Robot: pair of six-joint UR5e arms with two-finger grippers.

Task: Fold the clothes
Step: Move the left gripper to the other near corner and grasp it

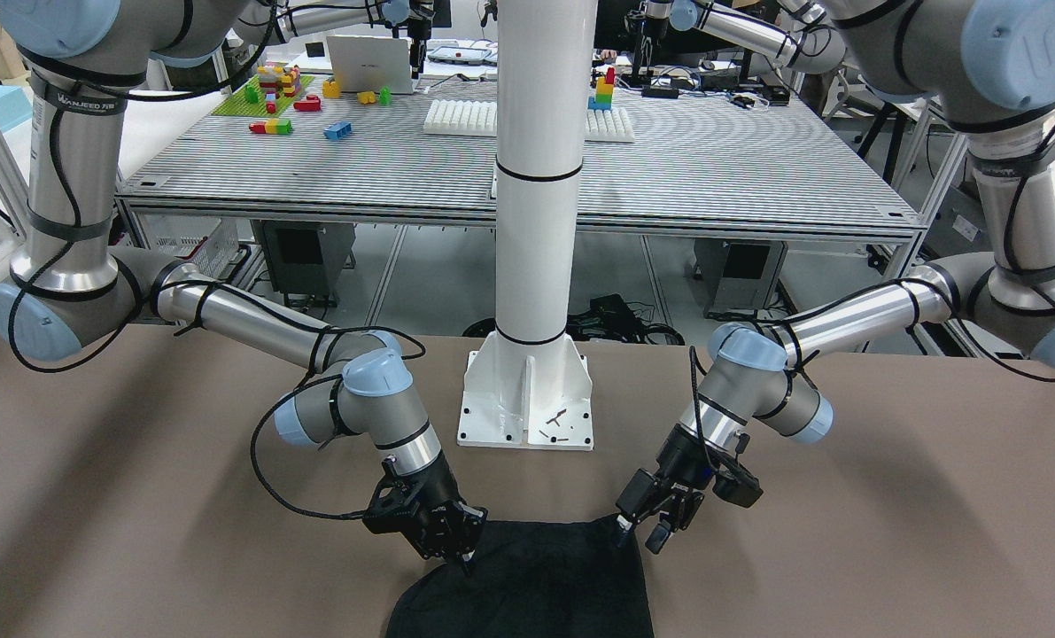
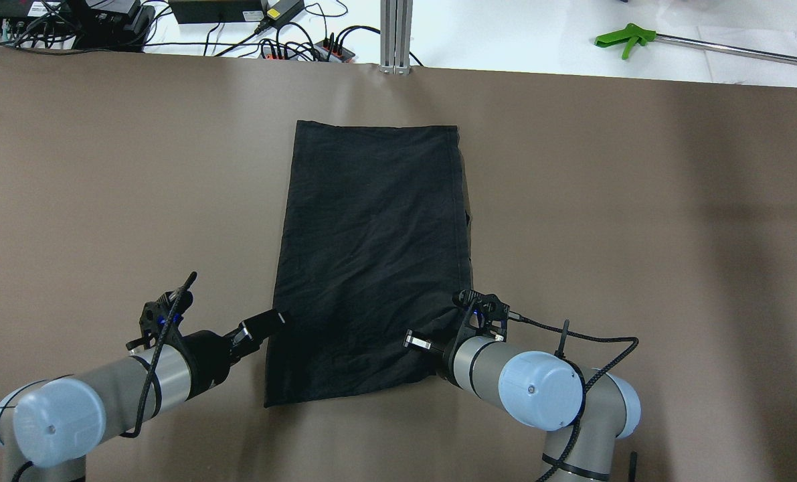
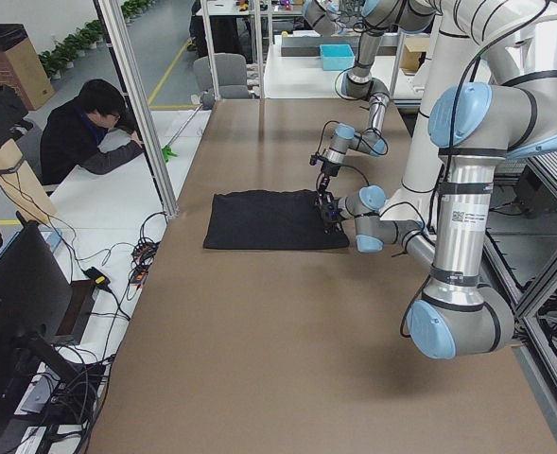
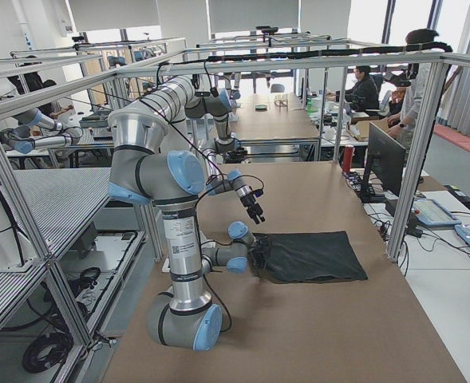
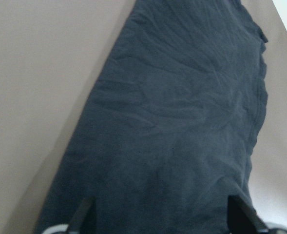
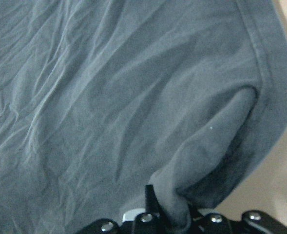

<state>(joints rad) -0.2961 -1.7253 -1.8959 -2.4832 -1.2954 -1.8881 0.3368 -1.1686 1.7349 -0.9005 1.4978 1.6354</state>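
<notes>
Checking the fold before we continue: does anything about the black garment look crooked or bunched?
Yes. The black garment lies slanted on the table, and its near right corner is bunched into a ridge where the right gripper has its jaws shut on it.

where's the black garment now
Overhead view: the black garment lies mid-table, its near end between the open left gripper and the right gripper pinching it.
</notes>
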